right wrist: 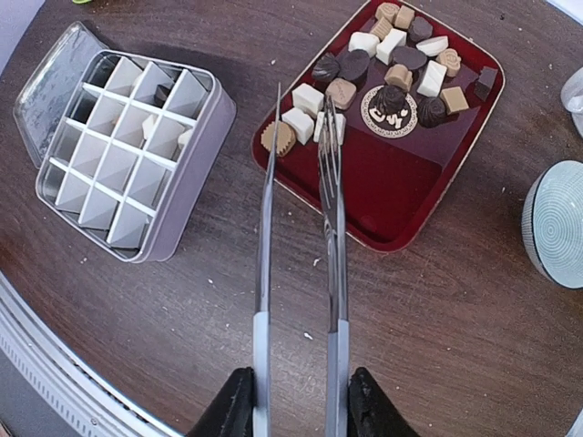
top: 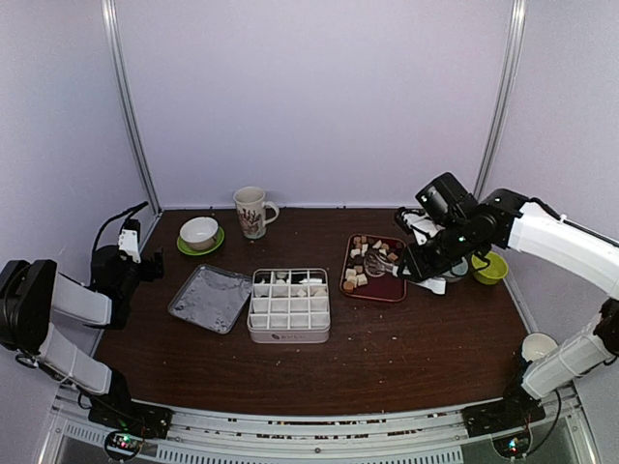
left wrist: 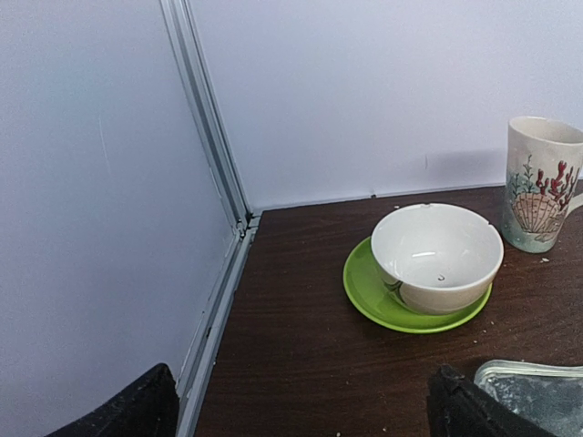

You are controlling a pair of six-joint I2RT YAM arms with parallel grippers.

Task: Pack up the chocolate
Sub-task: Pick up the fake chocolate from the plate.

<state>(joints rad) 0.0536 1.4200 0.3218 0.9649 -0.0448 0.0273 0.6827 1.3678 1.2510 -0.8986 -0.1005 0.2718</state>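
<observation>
- Chocolate (right wrist: 398,76) in dark, tan and white pieces, mostly bunched at one end of the red tray (right wrist: 401,196) on the bench (right wrist: 455,346).
- A few more pieces in compartments along one side of the divided box (right wrist: 182,214), just beside the tray.
- Right hand (right wrist: 299,405) clamped on the tongs (right wrist: 332,237), one finger pressing each handle.
- Tong tips slightly apart over the tray's edge nearest the box, either side of a white cube; contact impossible to tell.
- Box lid (top: 210,298) flat on the bench, beside the box.
- Left hand (left wrist: 301,414) spread wide, grasping nothing, near the bowl (left wrist: 437,255) on its green saucer (left wrist: 364,291), mug (left wrist: 542,182) just behind.
</observation>
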